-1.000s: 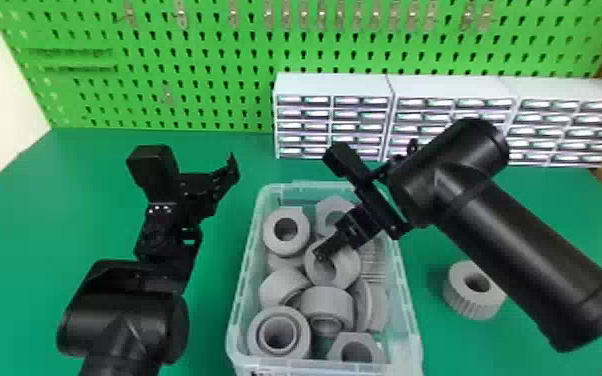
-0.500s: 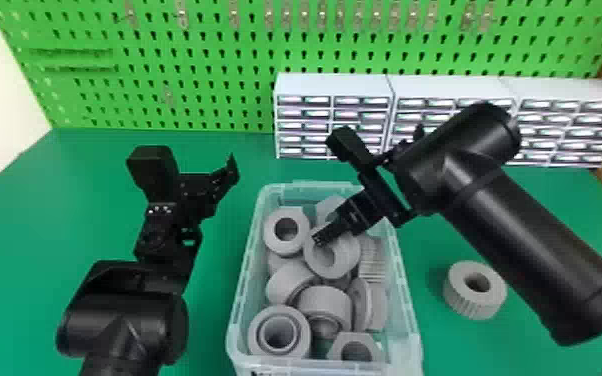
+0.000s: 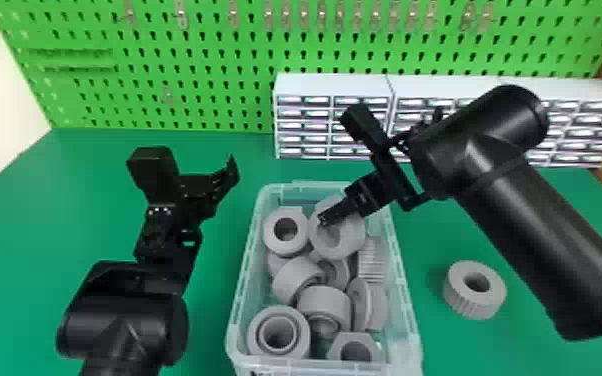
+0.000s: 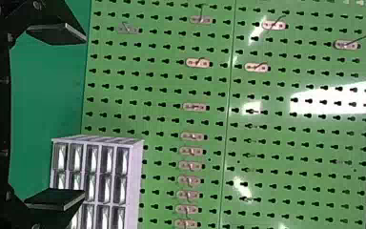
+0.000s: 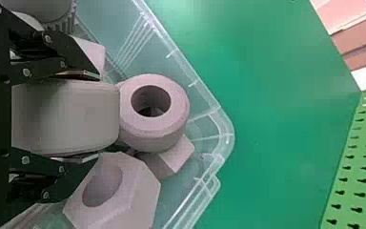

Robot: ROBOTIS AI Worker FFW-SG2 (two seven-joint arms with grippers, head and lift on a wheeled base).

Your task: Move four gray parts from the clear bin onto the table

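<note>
Just changed: up the head view goes the right gripper [image 3: 322, 219], and the smooth gray ring-shaped part [image 5: 66, 117] rises with it!
For the task: looks like a lift under way; the ridged gray cylinder [image 3: 472, 306] sits on the green table [image 3: 205, 305], lower right of the frame, so this would likely be number two.
Right pincer: parted just to the ring's width, both fingers against its sides.
Ring now: within the clear plastic bin's [image 3: 240, 300] outline, at centre frame.
Left gripper [image 4: 83, 117]: wide, empty, left of the bin.
</note>
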